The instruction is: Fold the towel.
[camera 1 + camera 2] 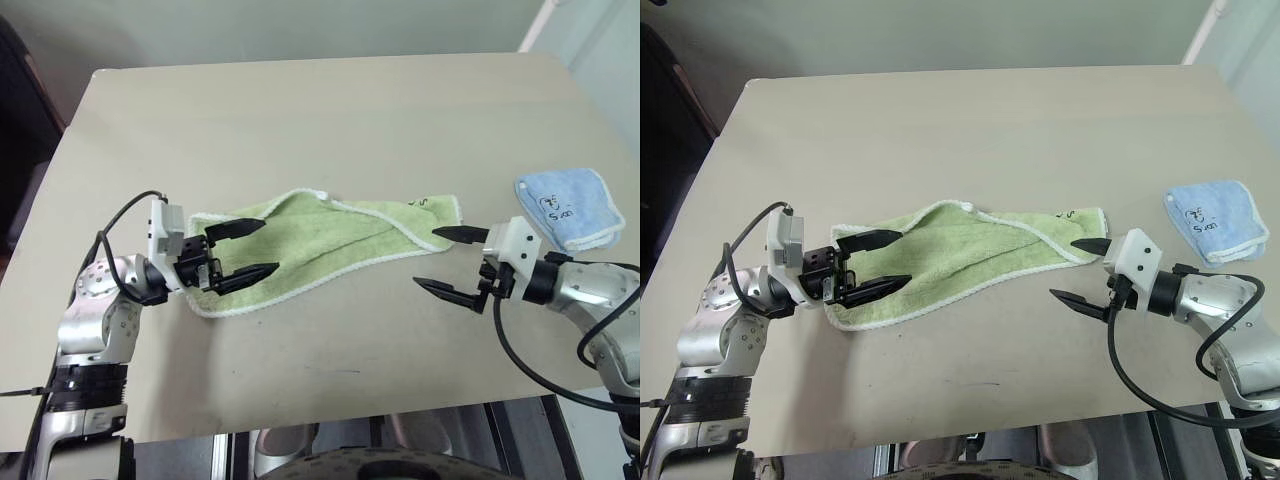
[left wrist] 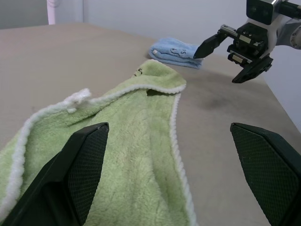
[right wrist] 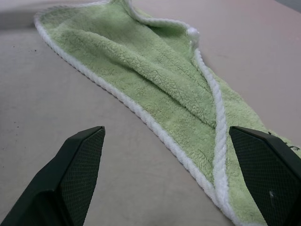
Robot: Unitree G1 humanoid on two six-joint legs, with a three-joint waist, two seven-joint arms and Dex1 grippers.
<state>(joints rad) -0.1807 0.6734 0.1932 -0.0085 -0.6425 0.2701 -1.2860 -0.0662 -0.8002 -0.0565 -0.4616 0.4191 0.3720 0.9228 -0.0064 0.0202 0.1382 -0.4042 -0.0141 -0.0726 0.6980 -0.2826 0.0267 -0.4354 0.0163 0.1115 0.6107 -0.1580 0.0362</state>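
Nearest to me, I see my left gripper [image 1: 240,250] with its black fingers spread wide, both over the left end of the towel [image 1: 330,245], grasping nothing. My right gripper [image 1: 448,262] is also spread wide and empty, just beside the right end of the towel. The green towel lies loosely half-folded across the middle of the beige table [image 1: 300,110], with a white loop tag [image 2: 79,97] at its far edge. Farther right lies a folded blue cloth [image 1: 572,207]. Behind the table stands a pale wall. The small mark on the towel corner I cannot read.
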